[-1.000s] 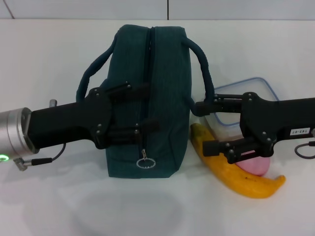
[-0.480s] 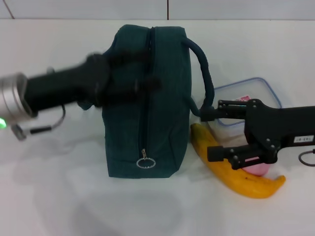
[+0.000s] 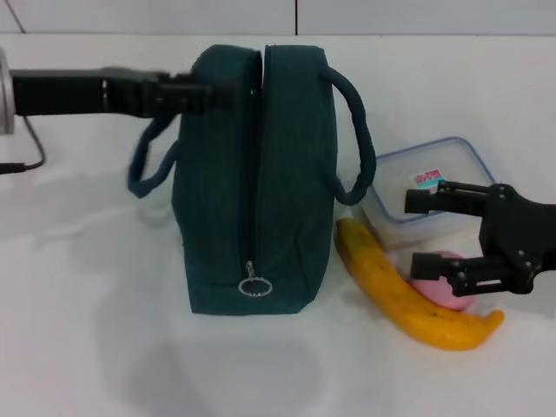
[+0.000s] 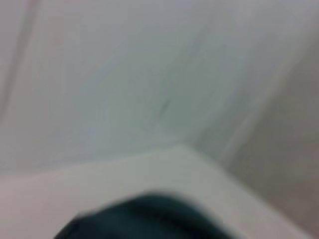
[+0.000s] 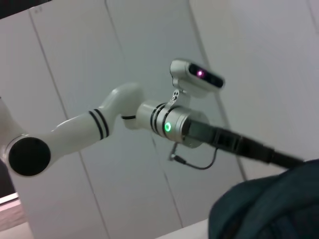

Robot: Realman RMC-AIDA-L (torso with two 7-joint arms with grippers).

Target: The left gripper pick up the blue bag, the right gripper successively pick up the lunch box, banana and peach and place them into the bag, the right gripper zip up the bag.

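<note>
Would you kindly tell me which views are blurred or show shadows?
Head view: the left pincer is motion-smeared at the dark teal fabric bag, which casts a soft shadow on the white table. Left wrist view: blurred throughout. Right wrist view: fairly sharp.

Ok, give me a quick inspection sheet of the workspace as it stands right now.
Surface: white table, bare around the items.
Blue bag: upright, zipper open, ring pull at the near end.
Lunch box: on the table right of the bag, lid on.
Banana: lying in front of the lunch box.
Peach: beside the banana, partly hidden by the right pincer.
Clutter: nothing seen.
Left pincer: at the bag's top far edge; grip unclear.
Right pincer: open, over the peach and lunch box.
Cables: black lead by the left wrist.
Surroundings: pale panelled wall.
</note>
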